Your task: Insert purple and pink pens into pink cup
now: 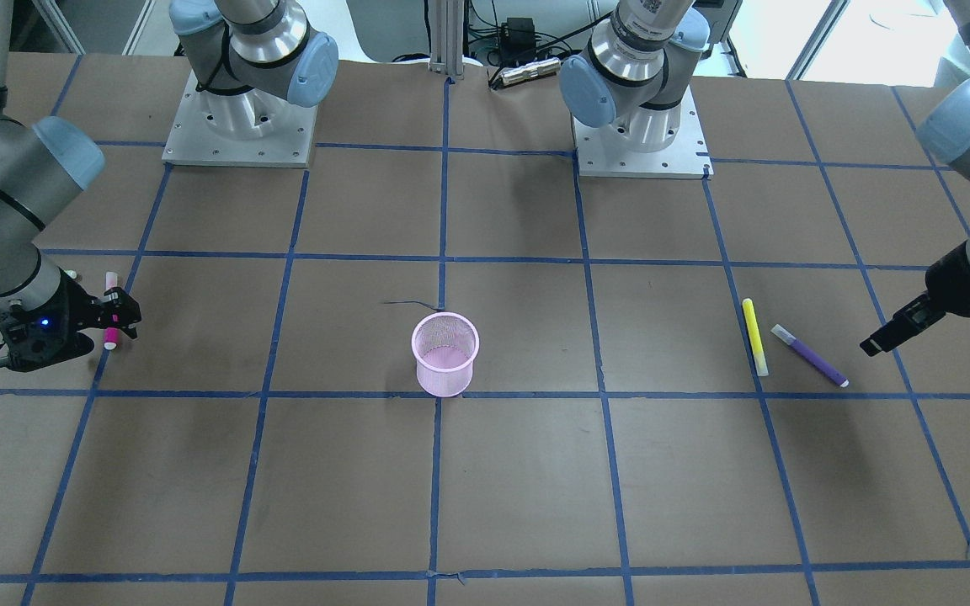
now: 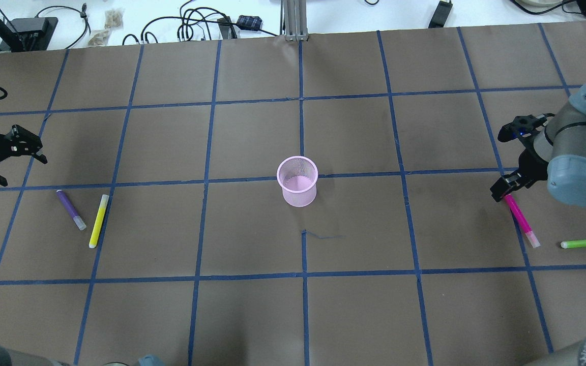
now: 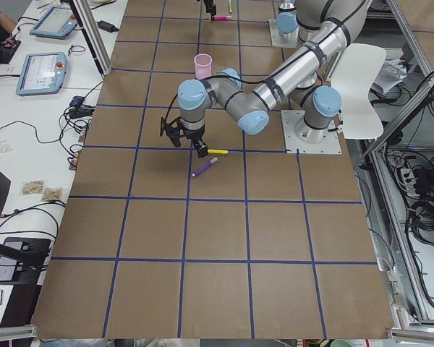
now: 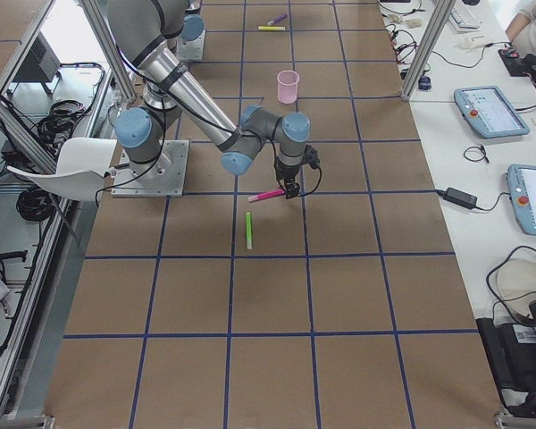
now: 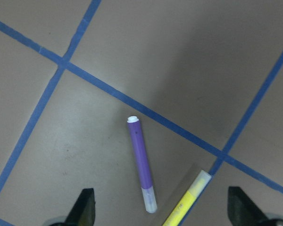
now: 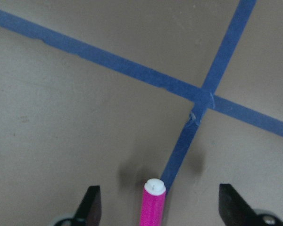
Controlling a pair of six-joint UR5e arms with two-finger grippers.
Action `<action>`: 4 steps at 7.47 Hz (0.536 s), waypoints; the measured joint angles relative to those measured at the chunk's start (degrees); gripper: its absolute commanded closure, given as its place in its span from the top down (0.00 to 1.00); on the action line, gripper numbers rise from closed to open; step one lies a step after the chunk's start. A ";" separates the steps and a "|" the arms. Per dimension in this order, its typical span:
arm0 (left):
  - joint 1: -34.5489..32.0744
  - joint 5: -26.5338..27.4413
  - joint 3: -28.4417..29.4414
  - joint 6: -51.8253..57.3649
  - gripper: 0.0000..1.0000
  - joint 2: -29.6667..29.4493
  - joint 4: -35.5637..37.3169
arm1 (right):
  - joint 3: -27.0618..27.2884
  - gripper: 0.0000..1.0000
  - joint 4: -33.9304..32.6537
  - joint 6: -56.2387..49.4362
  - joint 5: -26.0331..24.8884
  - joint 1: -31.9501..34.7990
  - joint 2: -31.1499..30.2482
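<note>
Grabbing the pink pen [image 2: 521, 221] by its tip, far right, might make it slip. Both the right gripper [image 2: 504, 189] and left gripper [image 2: 38, 151] are spread wide, holding nothing. Far left lies the purple pen [image 2: 70, 209], with the pink cup [image 2: 298, 181] in the middle.

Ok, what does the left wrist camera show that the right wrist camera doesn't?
Only the left wrist view shows the purple pen lying flat, with a yellow pen beside its lower end, cut off by the frame edge. Only the right wrist view shows the end of the pink pen, between the jaws, just below a tape crossing. Both show the brown table, blue tape lines and dark jaws spread wide at the bottom corners, gripping nothing. Neither shows the cup.
</note>
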 measured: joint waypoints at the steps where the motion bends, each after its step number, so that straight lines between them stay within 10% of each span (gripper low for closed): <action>1: 0.06 1.97 -0.01 -1.01 1.00 -2.19 1.77 | 0.50 0.71 -0.01 0.05 -0.60 0.00 0.13; 4: -0.52 2.24 -0.02 -7.67 1.00 -7.11 5.35 | 1.07 0.40 0.03 0.13 -1.71 0.00 0.05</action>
